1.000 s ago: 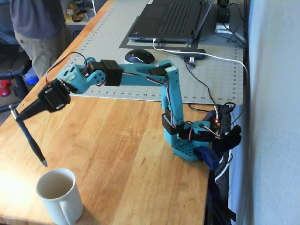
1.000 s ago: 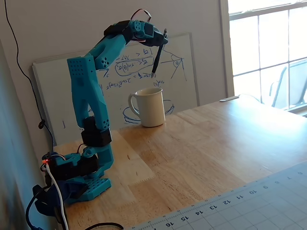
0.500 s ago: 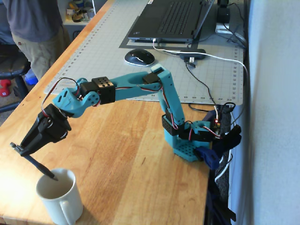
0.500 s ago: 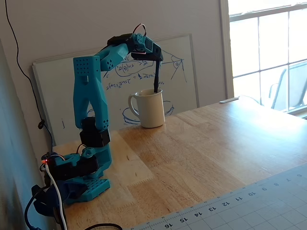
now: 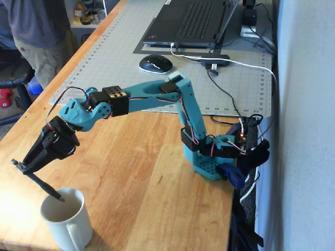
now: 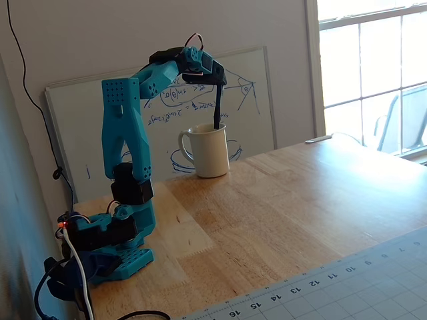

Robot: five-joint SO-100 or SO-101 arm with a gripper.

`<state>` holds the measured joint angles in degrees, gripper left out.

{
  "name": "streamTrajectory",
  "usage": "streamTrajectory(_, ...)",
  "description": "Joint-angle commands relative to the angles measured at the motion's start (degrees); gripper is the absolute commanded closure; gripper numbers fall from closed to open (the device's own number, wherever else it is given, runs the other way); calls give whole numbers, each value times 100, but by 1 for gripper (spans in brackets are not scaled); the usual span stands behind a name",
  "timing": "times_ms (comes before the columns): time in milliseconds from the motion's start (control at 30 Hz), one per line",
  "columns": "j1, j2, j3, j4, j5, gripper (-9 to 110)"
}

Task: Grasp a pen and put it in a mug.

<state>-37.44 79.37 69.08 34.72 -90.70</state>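
The end effector (image 5: pixel 22 168) pinches the pen (image 5: pixel 39 182) near its upper end. The pen slants down with its tip just inside the rim of the mug (image 5: pixel 65 220), which stands upright near the tabletop (image 5: pixel 131 172) edge nearest the camera in a fixed view.

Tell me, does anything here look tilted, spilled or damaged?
Nothing stands out. The mug stands upright and the hand holds the pen slanted, with its tip at the mug's opening.
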Motion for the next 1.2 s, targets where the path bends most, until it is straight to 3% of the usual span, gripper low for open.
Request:
streamTrajectory(0, -44, 158, -404, -185, -18, 95)
streamTrajectory(133, 18, 176, -457, -158, -9, 90)
streamTrajectory(400, 44, 554, -360, -123, 378, 96)
streamTrajectory(567, 334, 914, -88, -123, 1872, 99)
streamTrajectory(900, 1459, 1283, 79, 396, 6064, 101)
streamTrajectory(1067, 2092, 1336, 123, 1415, 7312, 101)
streamTrajectory(1167, 2496, 1696, 510, 2250, 7532, 101)
